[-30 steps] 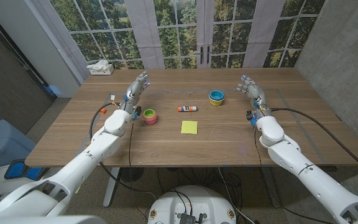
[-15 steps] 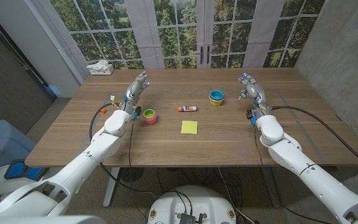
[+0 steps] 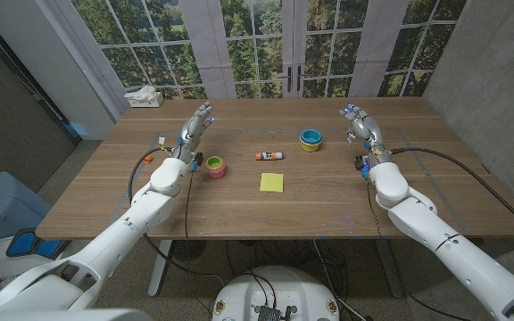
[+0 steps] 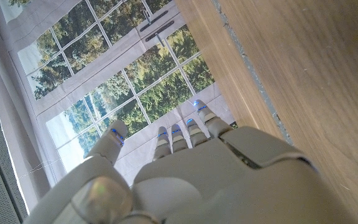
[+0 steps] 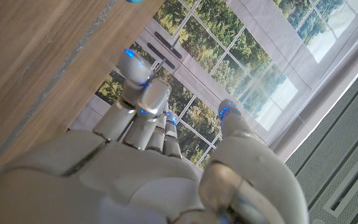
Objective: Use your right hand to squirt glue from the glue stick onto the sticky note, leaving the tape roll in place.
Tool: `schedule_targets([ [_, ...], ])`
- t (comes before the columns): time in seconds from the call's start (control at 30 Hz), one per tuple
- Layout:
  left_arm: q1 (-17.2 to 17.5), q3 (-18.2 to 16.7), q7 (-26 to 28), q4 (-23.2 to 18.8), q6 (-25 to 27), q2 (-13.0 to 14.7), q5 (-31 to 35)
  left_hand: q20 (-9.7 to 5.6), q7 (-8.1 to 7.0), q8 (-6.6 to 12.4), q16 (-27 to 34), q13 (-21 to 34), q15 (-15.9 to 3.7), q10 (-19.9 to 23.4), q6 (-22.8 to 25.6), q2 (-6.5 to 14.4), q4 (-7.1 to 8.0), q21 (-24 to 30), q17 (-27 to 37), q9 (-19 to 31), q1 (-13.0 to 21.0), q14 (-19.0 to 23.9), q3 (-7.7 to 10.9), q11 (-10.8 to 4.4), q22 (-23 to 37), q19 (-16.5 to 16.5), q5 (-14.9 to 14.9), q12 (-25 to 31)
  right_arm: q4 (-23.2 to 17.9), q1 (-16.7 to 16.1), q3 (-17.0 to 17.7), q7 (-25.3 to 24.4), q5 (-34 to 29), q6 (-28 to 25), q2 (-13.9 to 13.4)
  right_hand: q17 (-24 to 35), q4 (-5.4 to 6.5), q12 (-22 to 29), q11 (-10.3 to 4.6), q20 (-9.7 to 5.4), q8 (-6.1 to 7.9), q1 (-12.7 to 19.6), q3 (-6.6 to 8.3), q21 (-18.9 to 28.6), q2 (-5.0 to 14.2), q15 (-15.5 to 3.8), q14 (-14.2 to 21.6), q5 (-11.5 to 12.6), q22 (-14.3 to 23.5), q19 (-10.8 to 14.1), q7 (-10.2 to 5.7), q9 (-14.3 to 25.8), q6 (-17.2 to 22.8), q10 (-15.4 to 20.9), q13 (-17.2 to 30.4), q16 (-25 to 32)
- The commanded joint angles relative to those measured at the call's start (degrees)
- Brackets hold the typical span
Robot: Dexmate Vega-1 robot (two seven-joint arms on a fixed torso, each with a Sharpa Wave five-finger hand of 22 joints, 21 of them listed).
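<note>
Wooden tabletop [image 3: 328,192] before tall windows [image 3: 266,45]. Glue stick [image 3: 269,155] lies just beyond yellow sticky note [image 3: 272,182]. My right robot hand [image 3: 361,127] is partly closed and left robot hand [image 3: 196,125] is open, both holding nothing.

Wooden table [image 3: 328,201] bearing a yellow sticky note [image 3: 272,182] at centre, an orange-capped glue stick [image 3: 269,155] lying just behind it, a pink-and-green tape roll [image 3: 214,167] to its left, and a yellow-and-blue roll [image 3: 310,139] behind right.

On the tabletop [image 3: 400,201] I count two tape rolls [image 3: 215,166] [image 3: 310,139], one glue stick [image 3: 269,155], one yellow sticky note [image 3: 272,182] and one tissue box [image 3: 144,97].
</note>
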Motion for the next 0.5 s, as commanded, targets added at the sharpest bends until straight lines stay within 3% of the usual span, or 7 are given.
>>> schedule_targets([
  [0.03, 0.82, -0.31, 0.39, -1.08, 0.12, 0.27, -0.06, -1.44, -0.04, -0.18, -0.18, 0.27, -2.69, -0.23, -0.35, 1.48, -0.14, -0.09, 0.12, 0.08, -0.37, -0.37, 0.44, 0.04, 0.08, 0.37, 0.11, 0.0, -7.06, -1.19, -0.54, -3.54, -5.7, -9.85, -2.82, 0.13, -1.11, -0.54, -0.43, 0.0, -0.09, 1.44, 0.42, -2.16, -2.59, -0.36, -1.2, -0.78, -4.49, -0.34, -1.16, 0.33, 0.53, -1.94, -0.35, 0.03],
  [0.1, 1.02, -0.42, 0.67, -1.35, 0.07, 0.38, 0.09, -1.42, -0.05, -0.16, -0.16, 0.27, -2.77, -0.22, -0.32, 1.48, -0.17, -0.1, 0.12, 0.08, -0.38, -0.39, 0.45, -0.06, 0.08, 0.39, 0.11, 0.0, -8.78, -1.21, -0.74, -3.33, -6.39, -12.31, -3.61, 0.13, -1.49, -0.68, -0.87, -0.13, -0.34, 3.32, 1.05, -3.11, -2.95, -0.37, -1.68, -0.9, -6.52, -0.56, -1.64, 0.4, 0.16, -2.76, -0.54, 0.15],
  [0.2, 1.28, -0.65, 0.85, -1.54, -0.07, 0.49, 0.04, -1.41, -0.03, -0.14, -0.15, 0.27, -2.79, -0.27, -0.3, 1.48, -0.21, -0.12, 0.11, 0.08, -0.39, -0.42, 0.45, -0.08, 0.08, 0.4, 0.1, -0.02, -11.32, -1.06, -1.28, -3.46, -7.84, -16.29, -4.43, 0.09, -2.0, -0.58, -1.82, -0.81, -0.51, 9.76, 3.29, -4.65, -2.49, -0.46, -2.36, -0.72, -10.3, -0.9, -2.69, 0.54, -0.34, -3.66, -0.91, 0.33],
  [0.3, 1.56, -0.78, 1.05, -1.76, -0.08, 0.57, 0.04, -1.41, -0.03, -0.14, -0.12, 0.27, -2.81, -0.27, -0.32, 1.49, -0.23, -0.13, 0.11, 0.08, -0.41, -0.43, 0.45, -0.08, 0.08, 0.41, 0.1, -0.02, -13.41, -0.73, -1.96, -3.43, -9.07, -19.73, -5.02, 0.07, -2.18, -0.41, -2.58, -1.14, -0.59, 15.88, 5.13, -4.12, -1.77, -0.53, -2.31, -0.23, -10.36, -1.58, -3.2, 0.61, -0.85, -4.09, -1.07, 0.38],
  [0.43, 1.64, -0.9, 0.8, -1.52, -0.22, 0.51, -0.28, -1.41, 0.14, -0.14, -0.09, 0.27, -2.87, -0.26, -0.33, 1.5, -0.26, -0.16, 0.12, 0.08, -0.45, -0.48, 0.45, -0.07, 0.09, 0.41, 0.1, -0.02, -14.95, -0.3, -2.73, -3.43, -10.59, -21.98, -5.54, 0.0, -2.14, -0.25, -2.58, -1.22, -0.77, 20.45, 6.12, -3.97, -1.3, -0.59, -2.06, 0.05, -10.97, -2.17, -2.8, 0.67, -1.83, -4.38, -1.1, 0.33],
  [0.5, 1.69, -0.93, 0.97, -1.51, -0.32, 0.51, -0.14, -1.4, 0.16, -0.13, -0.07, 0.27, -2.86, -0.26, -0.32, 1.51, -0.27, -0.17, 0.12, 0.08, -0.46, -0.47, 0.45, -0.12, 0.09, 0.42, 0.1, -0.01, -15.79, -0.06, -3.17, -3.14, -11.43, -23.12, -6.02, -0.01, -2.11, -0.11, -2.49, -1.21, -0.62, 21.27, 6.18, -3.82, -1.37, -0.6, -1.95, 0.06, -11.07, -2.11, -2.5, 0.69, -1.58, -4.14, -1.1, 0.32],
])
